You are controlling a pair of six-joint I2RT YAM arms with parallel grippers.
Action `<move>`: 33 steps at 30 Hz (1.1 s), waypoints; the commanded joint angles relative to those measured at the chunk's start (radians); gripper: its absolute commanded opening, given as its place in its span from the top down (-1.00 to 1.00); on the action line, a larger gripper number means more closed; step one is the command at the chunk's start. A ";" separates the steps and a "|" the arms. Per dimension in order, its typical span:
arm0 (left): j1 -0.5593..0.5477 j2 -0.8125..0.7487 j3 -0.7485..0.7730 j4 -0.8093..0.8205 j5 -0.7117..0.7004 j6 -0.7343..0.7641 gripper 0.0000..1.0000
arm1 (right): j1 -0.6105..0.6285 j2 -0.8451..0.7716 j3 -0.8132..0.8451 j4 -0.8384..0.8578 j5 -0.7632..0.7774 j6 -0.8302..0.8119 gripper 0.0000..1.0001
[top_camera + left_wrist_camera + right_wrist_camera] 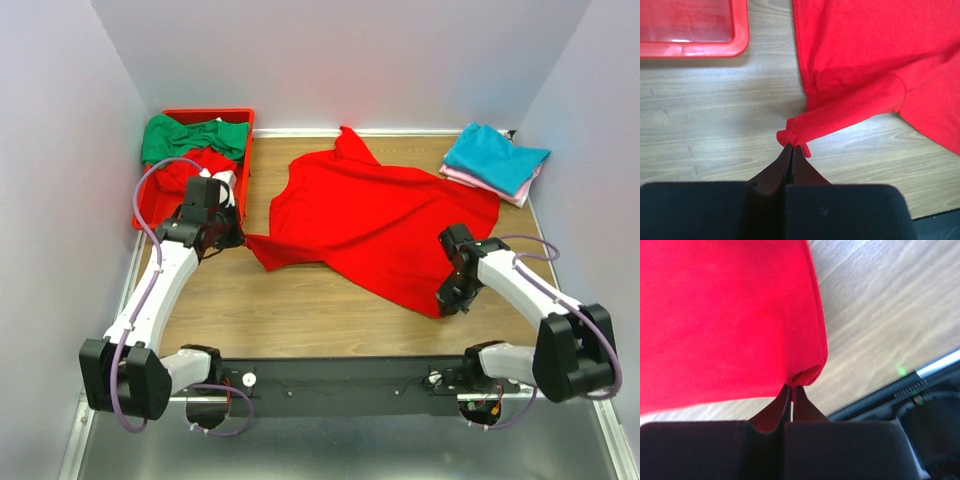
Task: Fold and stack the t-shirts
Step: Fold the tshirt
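Observation:
A bright red t-shirt [375,215] lies spread and rumpled across the middle of the wooden table. My left gripper [238,238] is shut on the tip of its left sleeve [790,135], high over the wood. My right gripper [450,303] is shut on the shirt's near hem corner [805,377] near the table's front edge. A folded teal t-shirt [495,155] lies on a pink one [490,187] at the back right. A green t-shirt [190,135] and more red cloth [205,160] lie in the bin.
A red plastic bin [248,130] stands at the back left; its rim [695,47] shows in the left wrist view. Pale walls close in the table on three sides. The black arm-base rail [340,385] runs along the near edge.

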 commanded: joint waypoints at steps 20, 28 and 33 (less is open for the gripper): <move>0.008 -0.208 -0.133 -0.115 0.176 -0.088 1.00 | 0.009 -0.268 0.172 -0.391 -0.083 -0.051 0.97; 0.008 -0.157 -0.073 0.008 0.231 -0.148 1.00 | 0.011 -0.221 0.209 -0.320 -0.022 -0.049 0.97; 0.008 -0.036 -0.012 0.113 0.276 -0.163 1.00 | 0.011 -0.210 0.163 -0.214 -0.014 -0.032 0.97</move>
